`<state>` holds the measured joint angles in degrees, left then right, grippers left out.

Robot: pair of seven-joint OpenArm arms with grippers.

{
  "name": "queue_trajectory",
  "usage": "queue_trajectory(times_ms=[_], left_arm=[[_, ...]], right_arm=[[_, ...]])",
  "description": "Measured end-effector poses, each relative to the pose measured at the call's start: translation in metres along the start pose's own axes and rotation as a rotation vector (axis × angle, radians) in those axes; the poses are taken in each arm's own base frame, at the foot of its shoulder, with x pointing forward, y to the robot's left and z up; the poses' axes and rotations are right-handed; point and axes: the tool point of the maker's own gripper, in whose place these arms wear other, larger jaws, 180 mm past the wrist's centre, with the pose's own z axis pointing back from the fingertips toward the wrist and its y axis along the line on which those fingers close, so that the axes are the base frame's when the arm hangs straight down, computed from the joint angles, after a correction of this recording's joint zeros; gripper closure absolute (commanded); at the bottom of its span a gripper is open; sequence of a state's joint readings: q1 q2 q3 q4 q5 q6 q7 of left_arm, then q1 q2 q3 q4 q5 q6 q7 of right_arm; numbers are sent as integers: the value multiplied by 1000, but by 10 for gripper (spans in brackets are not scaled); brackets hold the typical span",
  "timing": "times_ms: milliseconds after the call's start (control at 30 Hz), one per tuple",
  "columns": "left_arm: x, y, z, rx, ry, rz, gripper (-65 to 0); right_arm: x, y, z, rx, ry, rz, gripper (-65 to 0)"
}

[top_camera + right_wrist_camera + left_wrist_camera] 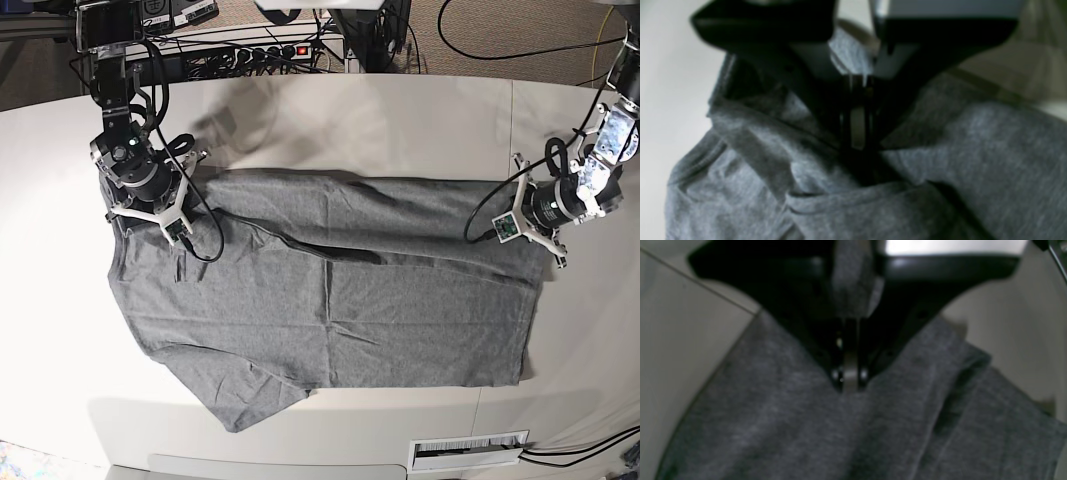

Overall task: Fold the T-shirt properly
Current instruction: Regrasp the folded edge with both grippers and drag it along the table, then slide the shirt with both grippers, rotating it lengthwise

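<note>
Base view, one T-shirt (330, 300), two grippers pinching it

White table (400, 110); T-shirt (330, 300) partly lifted off it.

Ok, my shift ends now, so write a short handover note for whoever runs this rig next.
Left gripper: shut on the T-shirt, pinching its edge at the base view's right end.
Right gripper: shut on the T-shirt at the base view's left end, where the cloth is bunched.
T-shirt: far part lifted off the table between the grippers, one sleeve sticking out toward the near edge.
Done: both ends gripped; a long crease runs across the upper part.
Left: the folding itself; the shirt is not yet a compact fold.
</note>
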<state>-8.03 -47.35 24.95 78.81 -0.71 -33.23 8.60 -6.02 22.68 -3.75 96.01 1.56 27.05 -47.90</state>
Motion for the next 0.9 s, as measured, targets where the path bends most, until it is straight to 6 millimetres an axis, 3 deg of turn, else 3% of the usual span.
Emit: queue_trajectory(times_ms=[467, 900], left_arm=[[-8, -39, 15, -131, -49, 221, 0], [-26, -105, 55, -286, -13, 170, 0]], right_arm=[[-14, 15, 8, 87, 92, -55, 0], [-49, 50, 54, 131, 152, 79, 0]])
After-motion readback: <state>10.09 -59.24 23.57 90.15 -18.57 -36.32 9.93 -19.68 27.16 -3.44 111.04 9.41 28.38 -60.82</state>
